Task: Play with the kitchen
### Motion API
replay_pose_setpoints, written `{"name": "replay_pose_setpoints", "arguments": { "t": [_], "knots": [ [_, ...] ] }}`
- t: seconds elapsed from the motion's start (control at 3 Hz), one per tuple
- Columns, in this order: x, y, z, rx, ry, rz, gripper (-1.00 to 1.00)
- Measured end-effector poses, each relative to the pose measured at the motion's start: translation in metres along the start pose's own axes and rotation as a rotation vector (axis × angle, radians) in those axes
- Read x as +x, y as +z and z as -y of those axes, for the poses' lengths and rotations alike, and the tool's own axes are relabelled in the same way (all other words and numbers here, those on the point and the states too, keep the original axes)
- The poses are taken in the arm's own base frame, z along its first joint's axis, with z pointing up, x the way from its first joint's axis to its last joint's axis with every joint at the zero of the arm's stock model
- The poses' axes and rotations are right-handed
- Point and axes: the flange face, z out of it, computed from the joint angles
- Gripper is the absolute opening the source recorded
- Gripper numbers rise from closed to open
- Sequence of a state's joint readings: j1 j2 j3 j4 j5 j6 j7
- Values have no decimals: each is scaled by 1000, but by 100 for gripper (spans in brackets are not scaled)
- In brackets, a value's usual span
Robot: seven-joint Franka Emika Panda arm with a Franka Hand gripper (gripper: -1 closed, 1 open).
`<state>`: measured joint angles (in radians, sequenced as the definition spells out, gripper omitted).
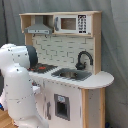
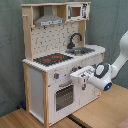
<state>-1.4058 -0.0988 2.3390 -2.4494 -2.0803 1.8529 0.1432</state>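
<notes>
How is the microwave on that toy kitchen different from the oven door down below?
The microwave sits at the very top beside the grey hood, while the oven door is low on the front, under the stovetop. The microwave's window is wide with a button panel beside it; the oven door's window is larger, with a handle above. Both are white, but only the oven door's window is dark.

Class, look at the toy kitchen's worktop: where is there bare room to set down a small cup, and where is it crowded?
Free: the rounded white counter end beside the sink, and the narrow strip in front of the stovetop. Crowded: around the black faucet behind the sink, and the front by the knobs, where the gripper sits.
</notes>
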Motion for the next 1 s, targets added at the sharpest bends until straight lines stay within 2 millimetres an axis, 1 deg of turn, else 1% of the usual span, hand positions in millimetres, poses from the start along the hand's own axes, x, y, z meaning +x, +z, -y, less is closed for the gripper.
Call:
{"name": "replay_pose_setpoints", "arguments": {
  "t": [0.33,1.0],
  "knots": [
    [0,0,1,5,9,0,100],
    [2,-2,5,59,242,-13,100]
  ]
}}
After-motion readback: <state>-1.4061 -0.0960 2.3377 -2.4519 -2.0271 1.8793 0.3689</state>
